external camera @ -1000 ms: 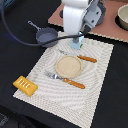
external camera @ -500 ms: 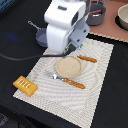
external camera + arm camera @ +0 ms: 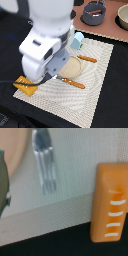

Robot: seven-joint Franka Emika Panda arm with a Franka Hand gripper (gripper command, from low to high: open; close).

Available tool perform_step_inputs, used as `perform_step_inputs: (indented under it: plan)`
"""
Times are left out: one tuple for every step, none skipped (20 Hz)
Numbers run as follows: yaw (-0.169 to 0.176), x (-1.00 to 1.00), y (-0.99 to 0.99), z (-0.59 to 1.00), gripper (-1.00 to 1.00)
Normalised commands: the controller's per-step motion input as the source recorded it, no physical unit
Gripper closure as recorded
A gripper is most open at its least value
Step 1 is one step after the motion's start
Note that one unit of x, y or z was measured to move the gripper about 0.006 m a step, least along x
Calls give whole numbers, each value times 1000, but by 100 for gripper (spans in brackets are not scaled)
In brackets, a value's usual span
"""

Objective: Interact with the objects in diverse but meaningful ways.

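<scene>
Since half a second ago the white arm [image 3: 47,37] has swung down and toward the camera, so that it now fills much of the exterior view and covers the far-left part of the placemat [image 3: 100,90], where before it stood further back with more of the mat showing.

Half hidden under the arm's lower edge, the ridged yellow-orange bread loaf [image 3: 24,83] lies at the mat's corner on the exterior view's left, partly on the woven cloth and partly over the black tabletop [image 3: 15,107]. In the wrist view the loaf [image 3: 110,203] is close below the camera, its pale ridge marks plain, straddling the mat's border and the dark surface.

The gripper cannot be seen in either view: the arm's own body hides it from outside and no finger shows at the wrist, so whether it is wide or narrow I cannot tell.

Just beside the loaf in the wrist view are the silver tines of the fork [image 3: 44,160], and past them the edge of the round tan plate [image 3: 12,148]. From outside, the plate [image 3: 72,67] sits mid-mat with the orange-handled fork [image 3: 72,82] on its near side and the orange-handled knife [image 3: 87,59] on its far side.

The pale blue house-shaped carton [image 3: 77,40] stands at the mat's far edge, beside the arm
</scene>
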Motion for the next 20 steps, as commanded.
perform_step_inputs:
  plan:
    - [-9,-720,-574,-503,-100]
    - [0,-789,-486,-389,-100]
    - [0,-791,-397,-280,-100]
    - [0,-754,-257,-74,-100]
    - [0,-740,-106,0,-100]
    - [0,-729,-43,20,-100]
    - [0,-749,-17,46,-100]
    - [0,-746,0,69,-100]
    - [0,-769,0,94,-100]
    - [0,-754,0,97,-100]
    - [0,-769,29,114,-100]
    - [0,-734,106,137,-100]
    - [0,-709,180,169,-100]
    - [0,-683,220,197,-100]
    - [0,-629,269,220,-100]
    - [0,-566,326,274,-100]
    - [0,-494,357,291,-100]
    - [0,-449,371,286,-100]
    - [0,-406,400,260,-100]
    - [0,-360,457,203,-100]
